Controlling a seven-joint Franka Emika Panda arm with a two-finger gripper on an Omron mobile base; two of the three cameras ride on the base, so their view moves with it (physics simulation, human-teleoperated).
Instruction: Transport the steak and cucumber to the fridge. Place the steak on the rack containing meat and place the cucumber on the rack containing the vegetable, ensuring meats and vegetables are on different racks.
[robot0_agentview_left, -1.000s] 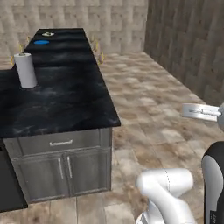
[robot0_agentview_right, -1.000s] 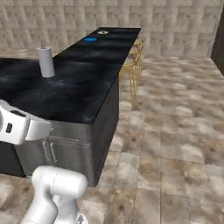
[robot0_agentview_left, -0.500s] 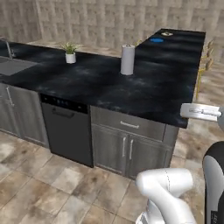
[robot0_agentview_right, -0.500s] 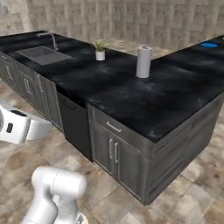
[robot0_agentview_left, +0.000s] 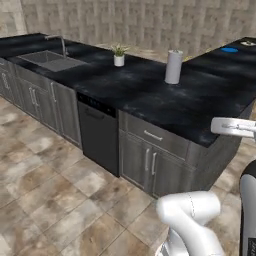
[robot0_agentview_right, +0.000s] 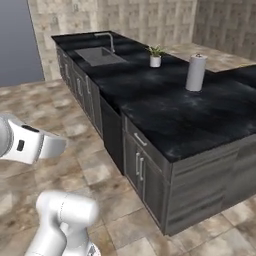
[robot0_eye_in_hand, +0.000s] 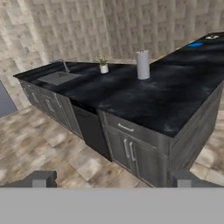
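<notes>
The steak and the cucumber are out of view. My gripper (robot0_eye_in_hand: 112, 179) is open: its dark fingertips (robot0_eye_in_hand: 40, 178) stand far apart at the bottom of the hand view, with nothing between them. It hangs over the tiled floor, well short of the black counter (robot0_eye_in_hand: 131, 94). A tall flat grey-blue surface (robot0_agentview_right: 17, 42) stands at the far left beyond the counter; I cannot tell whether it is the fridge. A round blue plate (robot0_agentview_left: 229, 49) lies at the counter's far end, too small to tell what it holds.
On the counter are a paper-towel roll (robot0_agentview_left: 173, 66), a small potted plant (robot0_agentview_left: 119, 55) and a sink with faucet (robot0_agentview_left: 49, 57). A black dishwasher front (robot0_agentview_left: 98, 135) and grey cabinet doors (robot0_agentview_left: 145, 162) face me. Tiled floor (robot0_agentview_left: 45, 200) stretches to the left.
The whole picture has swung as the base turned: the sink, plant and dishwasher have come into view and the counter's end has slid right. The gripper stays open.
</notes>
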